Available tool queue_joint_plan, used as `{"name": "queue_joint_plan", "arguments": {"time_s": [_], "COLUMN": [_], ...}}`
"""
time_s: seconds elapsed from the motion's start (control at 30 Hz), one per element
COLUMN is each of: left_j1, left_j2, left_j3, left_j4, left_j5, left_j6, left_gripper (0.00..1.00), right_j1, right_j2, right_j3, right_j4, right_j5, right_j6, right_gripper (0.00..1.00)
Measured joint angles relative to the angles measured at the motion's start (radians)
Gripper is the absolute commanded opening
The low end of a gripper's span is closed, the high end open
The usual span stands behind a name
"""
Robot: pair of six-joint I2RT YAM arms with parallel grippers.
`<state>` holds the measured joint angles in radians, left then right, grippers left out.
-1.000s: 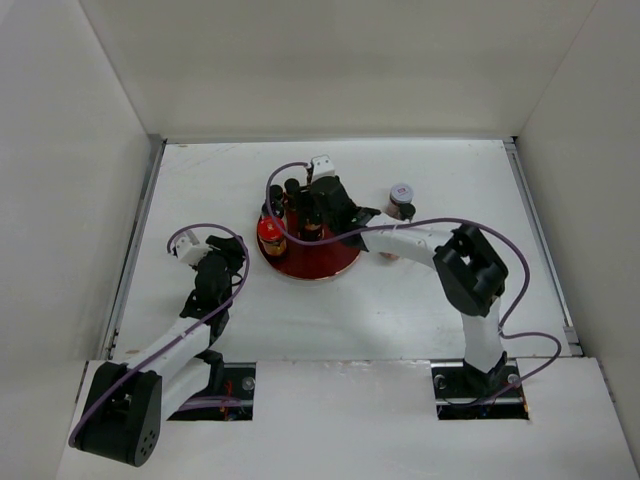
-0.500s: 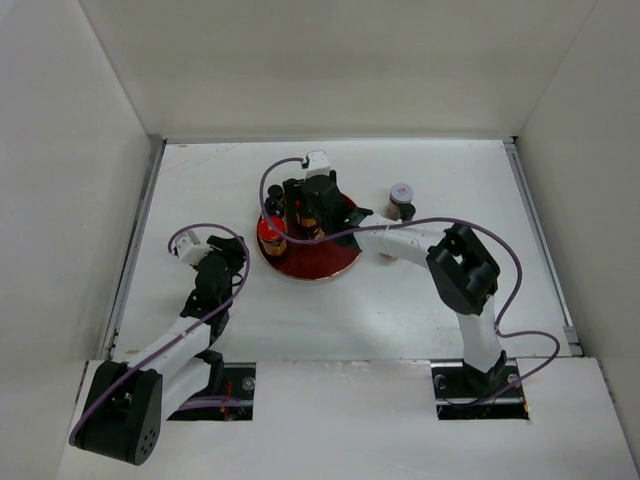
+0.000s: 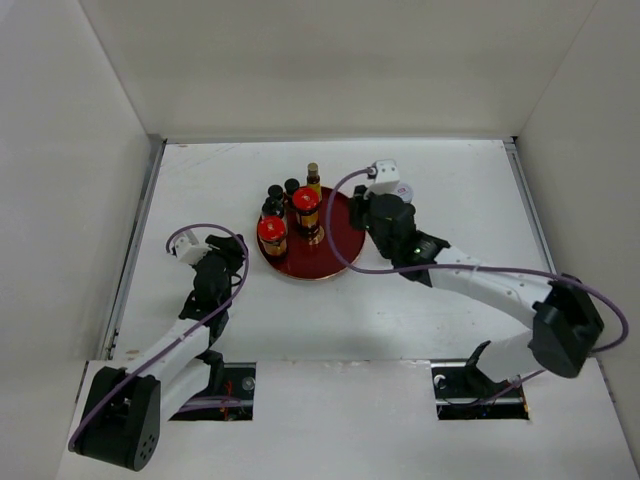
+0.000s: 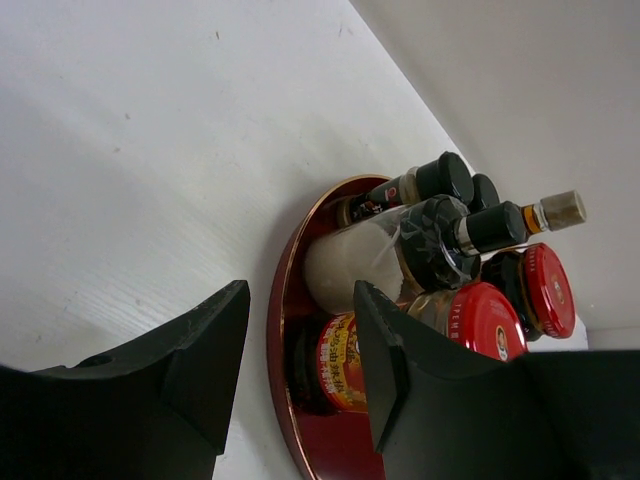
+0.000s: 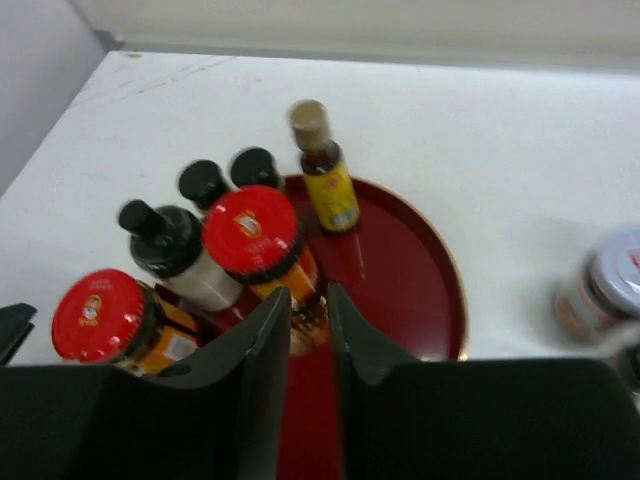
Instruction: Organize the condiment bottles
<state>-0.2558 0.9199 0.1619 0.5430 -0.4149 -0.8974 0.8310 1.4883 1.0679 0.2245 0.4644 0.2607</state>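
The condiment bottles stand grouped on a round red tray (image 3: pixel 340 245). They are two red-lidded jars (image 3: pixel 306 203) (image 3: pixel 271 232), black-capped bottles (image 3: pixel 275 195) and a slim gold-capped bottle (image 3: pixel 313 175). A silver-lidded jar (image 5: pixel 610 285) stands off the tray to the right, blurred. My right gripper (image 3: pixel 362 212) (image 5: pixel 310 300) hangs over the tray's right side, shut and empty, with a red-lidded jar (image 5: pixel 255 240) just beyond its tips. My left gripper (image 3: pixel 236 262) (image 4: pixel 300 300) rests left of the tray. Its jaws are partly open, and the gap between them holds nothing.
White walls enclose the table on the left, back and right. A white-bodied black-capped bottle (image 4: pixel 350 265) stands at the tray's left rim (image 4: pixel 280 300), close to my left fingers. The right arm's elbow (image 3: pixel 565 325) lies low over the table's right front.
My right gripper has pulled back to the right from over the bottles and shut. A second red-lidded jar and the gold-capped bottle now show on the tray. The left arm has not moved.
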Motion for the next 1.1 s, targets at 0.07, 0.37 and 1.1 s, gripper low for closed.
{"name": "queue_joint_plan", "arguments": {"time_s": [0.07,0.37,1.1], "left_j1": [0.0,0.007,0.015], "left_j2": [-0.005,0.01,0.019], "left_j3": [0.0,0.0,0.0], "left_j4": [0.0,0.001,0.001], "left_j5": [-0.001,0.001,0.009], "left_j6": [0.0,-0.001,-0.001], "left_gripper": [0.44,0.45,0.45], "right_j1": [-0.018,-0.164,-0.201], "right_j2": [-0.084,-0.184,0.027], "right_j3": [-0.084,-0.261,-0.231], "right_j4": [-0.017,-0.222,-0.24], "right_j5": [0.035,0.142,0.105], "right_j6": [0.008,0.078,0.118], "right_gripper": [0.33,1.0,0.54]}}
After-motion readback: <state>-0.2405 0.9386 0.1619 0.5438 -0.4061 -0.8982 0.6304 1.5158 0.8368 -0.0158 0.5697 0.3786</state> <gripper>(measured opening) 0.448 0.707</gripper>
